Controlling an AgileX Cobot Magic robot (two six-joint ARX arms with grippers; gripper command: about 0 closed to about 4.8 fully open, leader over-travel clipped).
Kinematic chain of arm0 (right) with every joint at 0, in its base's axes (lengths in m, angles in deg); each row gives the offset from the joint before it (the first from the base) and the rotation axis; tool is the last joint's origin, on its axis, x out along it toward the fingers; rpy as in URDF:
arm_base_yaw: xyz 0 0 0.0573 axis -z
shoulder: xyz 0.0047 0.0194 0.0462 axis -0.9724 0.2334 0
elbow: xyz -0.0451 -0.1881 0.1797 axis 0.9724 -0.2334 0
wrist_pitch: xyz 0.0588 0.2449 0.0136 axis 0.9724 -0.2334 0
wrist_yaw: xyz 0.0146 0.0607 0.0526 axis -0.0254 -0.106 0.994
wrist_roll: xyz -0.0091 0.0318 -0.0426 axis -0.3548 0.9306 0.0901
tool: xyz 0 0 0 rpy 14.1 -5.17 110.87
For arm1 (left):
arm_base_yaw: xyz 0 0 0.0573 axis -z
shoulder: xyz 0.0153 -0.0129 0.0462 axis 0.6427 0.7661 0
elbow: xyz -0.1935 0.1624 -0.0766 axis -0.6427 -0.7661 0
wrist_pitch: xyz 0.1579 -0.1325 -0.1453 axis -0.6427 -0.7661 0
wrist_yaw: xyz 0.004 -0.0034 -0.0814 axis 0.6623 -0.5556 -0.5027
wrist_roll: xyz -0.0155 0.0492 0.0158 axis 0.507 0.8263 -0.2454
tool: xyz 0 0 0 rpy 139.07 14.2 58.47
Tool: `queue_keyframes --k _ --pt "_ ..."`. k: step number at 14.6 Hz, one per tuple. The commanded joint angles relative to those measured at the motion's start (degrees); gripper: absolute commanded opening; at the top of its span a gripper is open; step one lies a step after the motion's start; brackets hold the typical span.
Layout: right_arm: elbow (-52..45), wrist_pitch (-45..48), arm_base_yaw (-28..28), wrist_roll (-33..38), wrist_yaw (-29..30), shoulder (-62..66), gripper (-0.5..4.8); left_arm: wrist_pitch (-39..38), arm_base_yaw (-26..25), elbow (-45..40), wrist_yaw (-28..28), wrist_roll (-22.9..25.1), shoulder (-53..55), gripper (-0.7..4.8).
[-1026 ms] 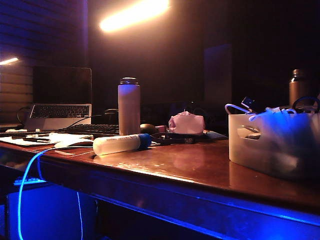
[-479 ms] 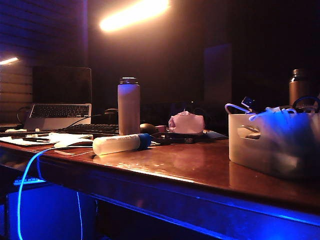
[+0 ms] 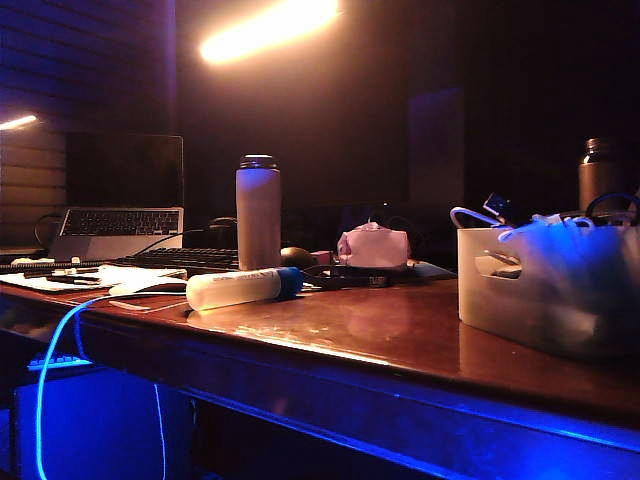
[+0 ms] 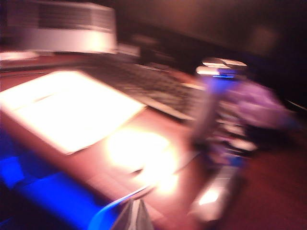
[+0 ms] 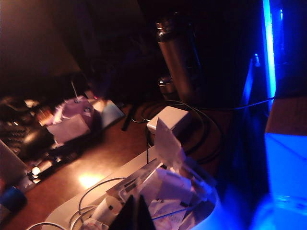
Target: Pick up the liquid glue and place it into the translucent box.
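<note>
Room: we see a dark room, one warm lamp streak overhead and blue glow under a glossy brown table [image 3: 400, 340].
Liquid glue [image 3: 243, 288]: it lies on its side on the table near the front edge, blue cap pointing toward the translucent box, just in front of the upright metal flask [image 3: 258, 212].
Translucent box [image 3: 545, 290]: it stands on the table well apart from the glue, stuffed with cables and papers.
Exterior view only: we find no arm in it; it shows the laptop [image 3: 120, 195] and keyboard [image 3: 185, 260] behind the glue.
Left gripper [image 4: 133, 218]: only in its wrist view, blurred, fingertips pressed together and holding nothing, above the near table edge; the flask [image 4: 211, 103] and glue [image 4: 216, 196] smear beyond it.
Right gripper [image 5: 134, 215]: only in its wrist view, a dark tip over the box's clutter; its jaws are shut on nothing. This view and the exterior one show a second flask [image 5: 175, 57] behind the box [image 5: 76, 208].
</note>
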State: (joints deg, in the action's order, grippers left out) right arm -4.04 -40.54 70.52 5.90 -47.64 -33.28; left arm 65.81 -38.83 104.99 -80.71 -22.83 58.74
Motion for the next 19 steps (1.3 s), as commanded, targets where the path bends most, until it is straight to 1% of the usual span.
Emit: queue_keyframes --k 1,3,4,5,6,7,8,9,10,12,13,14,16,18,19 --pt "6.56 -1.44 0.13 -7.50 0.13 8.13 -0.01 -5.01 0.11 15.67 -11.06 5.73 15.04 -0.06" --pt "11.43 -1.92 0.15 -10.60 0.13 14.99 -0.01 -12.46 0.13 27.02 -11.56 6.78 23.76 -0.06" --pt "14.08 -1.97 0.13 -11.78 0.83 18.73 -0.01 -17.35 0.17 33.03 -14.21 7.91 28.15 -0.06" --pt "17.03 -2.19 0.13 -13.22 2.67 22.56 -0.01 -22.40 0.31 38.12 -16.00 9.53 31.61 -0.06" --pt "20.35 -2.99 0.13 -15.17 4.57 26.21 -0.01 -26.91 1.40 42.12 -16.15 10.95 33.92 -0.06" --pt "23.80 -3.74 0.15 -17.03 6.95 29.88 -0.01 -29.73 2.99 44.96 -16.17 12.33 35.63 -0.06" --pt "27.17 -3.96 0.17 -19.56 10.60 33.51 -0.01 -30.84 4.70 46.99 -16.26 13.38 36.87 -0.06" --pt "30.36 -4.26 0.17 -20.70 13.35 36.98 -0.01 -30.40 6.51 47.63 -16.20 13.59 37.44 -0.06" --pt "33.00 -4.68 0.22 -20.79 14.16 40.04 -0.01 -29.18 9.01 47.76 -16.06 13.55 38.16 -0.06" --pt "35.47 -4.83 0.20 -20.83 17.73 44.30 -0.01 -27.89 11.93 47.76 -15.96 13.55 40.81 -0.06" --pt "35.76 -4.90 0.20 -20.83 18.49 45.51 -0.01 -27.50 13.40 47.78 -15.34 12.66 43.01 -0.06" --pt "35.76 -4.92 0.17 -20.83 18.53 45.62 -0.01 -27.47 14.47 47.78 -12.68 11.61 46.05 -0.06" --pt "35.76 -4.92 0.07 -20.76 19.96 45.42 -0.01 -26.58 15.78 47.80 -9.81 11.65 51.98 -0.06" --pt "35.76 -6.27 0.04 -20.81 20.33 45.42 -0.01 -25.22 16.00 47.82 -8.37 11.32 57.61 -0.06" --pt "35.76 -7.48 0.07 -21.07 22.62 45.44 -0.01 -25.03 16.00 47.84 -7.19 10.95 59.82 -0.06"
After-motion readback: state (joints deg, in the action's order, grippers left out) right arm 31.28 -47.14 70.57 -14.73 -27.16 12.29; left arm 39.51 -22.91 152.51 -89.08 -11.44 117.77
